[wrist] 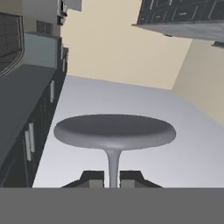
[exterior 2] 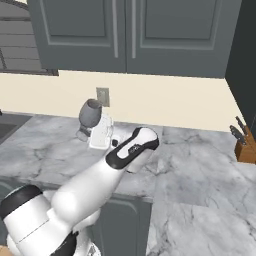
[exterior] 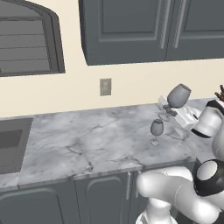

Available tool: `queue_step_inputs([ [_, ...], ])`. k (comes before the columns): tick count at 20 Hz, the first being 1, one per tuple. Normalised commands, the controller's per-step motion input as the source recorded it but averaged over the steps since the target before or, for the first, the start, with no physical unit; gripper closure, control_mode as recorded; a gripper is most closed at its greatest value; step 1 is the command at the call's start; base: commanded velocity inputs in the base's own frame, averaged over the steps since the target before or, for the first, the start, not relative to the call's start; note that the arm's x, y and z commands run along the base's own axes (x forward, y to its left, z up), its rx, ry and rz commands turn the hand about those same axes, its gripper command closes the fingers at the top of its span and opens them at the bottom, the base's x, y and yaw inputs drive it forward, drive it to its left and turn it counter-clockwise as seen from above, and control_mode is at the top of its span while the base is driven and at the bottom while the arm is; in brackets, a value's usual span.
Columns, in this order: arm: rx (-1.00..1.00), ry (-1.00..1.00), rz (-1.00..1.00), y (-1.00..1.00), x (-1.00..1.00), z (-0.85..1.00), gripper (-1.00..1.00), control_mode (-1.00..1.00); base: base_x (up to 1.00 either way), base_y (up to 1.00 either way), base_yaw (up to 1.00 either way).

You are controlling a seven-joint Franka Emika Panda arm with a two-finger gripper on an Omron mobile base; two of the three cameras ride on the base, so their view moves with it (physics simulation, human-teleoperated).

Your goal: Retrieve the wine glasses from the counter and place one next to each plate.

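White arm's gripper (wrist: 112, 177) pinches the stem of one wine glass (exterior: 179, 95), holding it tilted above the right of the marble counter (exterior: 87, 140). Beside it, left and nearer, the second wine glass (exterior: 156, 127) stands upright.

**Marble counter and the items standing on it**

The counter (exterior: 96, 140), a grey-veined white marble worktop on dark grey cabinet doors, carries a built-in sink (exterior: 11, 144) at its left end. One smoky-grey wine glass (exterior: 156, 131) stands upright on the marble near the front edge. A wooden knife block (exterior 2: 246, 145) stands at the far right by the wall.
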Motion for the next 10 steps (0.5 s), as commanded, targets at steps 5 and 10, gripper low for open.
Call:
queue_step_inputs([
  [5,0.0,0.0,0.0,0.25,-0.82,0.43,1.0,-1.0,0.0,0.0,0.0],
  [10,0.0,-0.01,0.0,0.12,-0.53,0.25,1.0,1.0,-0.26,0.07,0.0],
])
